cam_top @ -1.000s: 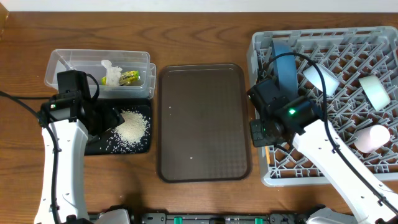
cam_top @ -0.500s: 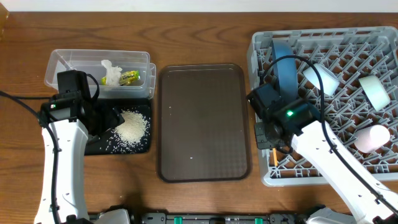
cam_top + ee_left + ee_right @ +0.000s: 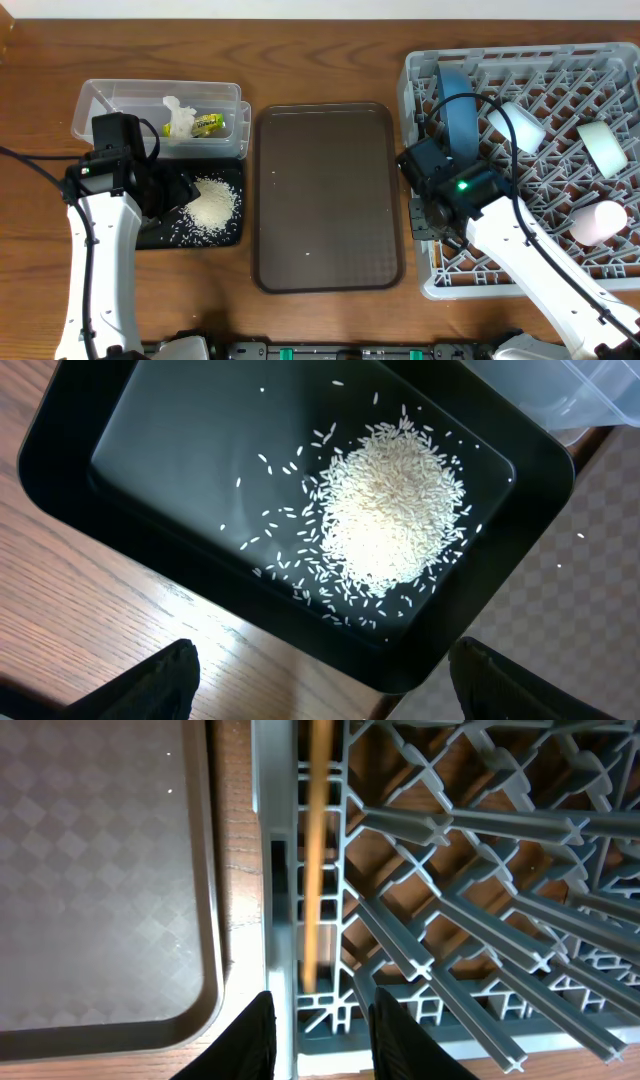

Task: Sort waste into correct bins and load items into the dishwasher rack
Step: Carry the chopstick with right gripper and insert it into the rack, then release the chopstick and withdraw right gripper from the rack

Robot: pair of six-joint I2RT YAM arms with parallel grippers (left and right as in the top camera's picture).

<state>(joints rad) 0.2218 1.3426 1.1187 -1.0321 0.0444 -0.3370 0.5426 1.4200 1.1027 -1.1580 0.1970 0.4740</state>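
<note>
The wooden chopstick (image 3: 320, 850) lies flat in the grey dishwasher rack (image 3: 540, 62) along its left wall. My right gripper (image 3: 322, 1040) is open and empty just above the chopstick's near end, at the rack's left edge (image 3: 425, 222). The rack holds the dark-blue plate (image 3: 460, 110) on edge, a light-blue bowl (image 3: 515, 128), a mint-green bowl (image 3: 603, 145) and the pinkish cup (image 3: 595, 222). My left gripper (image 3: 320, 690) is open and empty over the black tray (image 3: 130, 420), which holds the rice heap (image 3: 392, 510). The clear tub (image 3: 100, 100) holds the tissue (image 3: 178, 115) and wrapper (image 3: 208, 124).
The flat brown serving tray (image 3: 325, 195) lies between the bins and the rack, its right edge close to the rack wall; it also shows in the right wrist view (image 3: 100, 870). Loose rice grains are scattered across the black tray's floor.
My right gripper has shifted slightly along the rack's left edge, and the chopstick's orange end no longer shows below it in the overhead view. The left arm has not moved.
</note>
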